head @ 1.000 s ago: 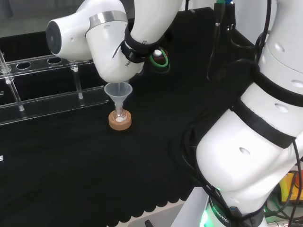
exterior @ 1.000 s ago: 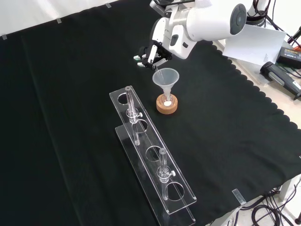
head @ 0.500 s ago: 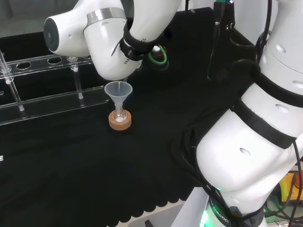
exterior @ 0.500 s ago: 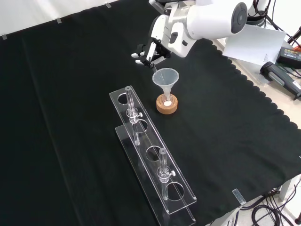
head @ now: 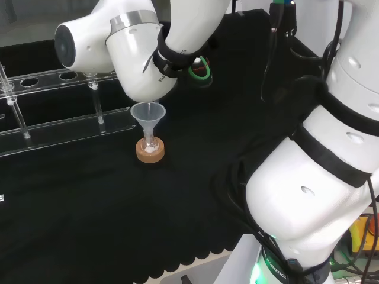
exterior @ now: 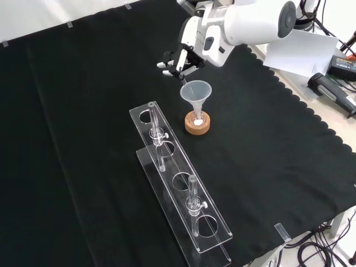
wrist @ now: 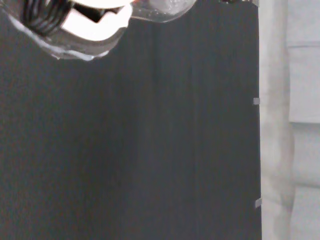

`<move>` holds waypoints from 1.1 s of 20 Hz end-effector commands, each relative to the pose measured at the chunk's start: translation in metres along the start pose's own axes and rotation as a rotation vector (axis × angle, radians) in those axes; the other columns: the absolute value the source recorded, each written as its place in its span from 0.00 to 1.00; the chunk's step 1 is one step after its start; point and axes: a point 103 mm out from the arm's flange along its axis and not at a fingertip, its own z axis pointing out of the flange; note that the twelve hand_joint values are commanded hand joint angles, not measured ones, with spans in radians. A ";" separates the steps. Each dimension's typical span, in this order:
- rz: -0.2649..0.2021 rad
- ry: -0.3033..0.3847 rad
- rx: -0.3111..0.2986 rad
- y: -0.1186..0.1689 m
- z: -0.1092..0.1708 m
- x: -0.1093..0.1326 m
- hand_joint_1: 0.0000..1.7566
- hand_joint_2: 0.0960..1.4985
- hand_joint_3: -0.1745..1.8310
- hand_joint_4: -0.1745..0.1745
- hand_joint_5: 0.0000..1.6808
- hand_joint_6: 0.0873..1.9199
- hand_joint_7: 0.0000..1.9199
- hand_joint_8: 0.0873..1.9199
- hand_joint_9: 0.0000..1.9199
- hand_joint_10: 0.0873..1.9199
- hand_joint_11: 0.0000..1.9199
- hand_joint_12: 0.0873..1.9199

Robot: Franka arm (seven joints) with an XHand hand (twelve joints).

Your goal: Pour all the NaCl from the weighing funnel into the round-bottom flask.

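Your robot hand [exterior: 177, 60] sits just above and behind the funnel [exterior: 196, 92] in the front view, fingers curled round something thin and clear whose tip slants down toward the funnel's rim. That is most likely the weighing funnel, though the glass is too faint to make out properly. The tilt makes sense: the tip aims at the wide mouth so that grains slide off the end and cannot scatter on the cloth.

The funnel stands in the neck of the flask [head: 150, 146], and the flask sits in a cork ring [exterior: 197, 124] that keeps its round bottom upright on the bench [exterior: 83, 83]. A small white heap shows inside the flask, so some salt seems to be in already.

The clear rack [exterior: 183, 192] lies just beside it, out of your pouring line.
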 end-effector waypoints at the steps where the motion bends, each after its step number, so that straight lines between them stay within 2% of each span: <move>1: 0.008 0.000 0.004 0.003 -0.005 -0.001 0.64 0.41 0.36 1.00 0.84 0.15 0.88 0.00 0.65 0.01 0.00 0.81; 4: 0.027 0.008 0.013 -0.003 0.003 -0.005 0.64 0.41 0.36 1.00 0.84 0.15 0.88 0.00 0.65 0.01 0.00 0.81; 9: 0.029 0.016 0.042 0.001 0.001 -0.001 0.64 0.41 0.36 1.00 0.84 0.15 0.88 0.00 0.65 0.01 0.00 0.81; 13: 0.028 0.036 0.038 0.002 -0.002 0.005 0.64 0.41 0.36 1.00 0.83 0.15 0.88 0.00 0.65 0.01 0.00 0.81; 22: 0.065 0.055 0.048 -0.007 0.009 -0.007 0.64 0.41 0.36 1.00 0.83 0.16 0.88 0.00 0.65 0.01 0.00 0.81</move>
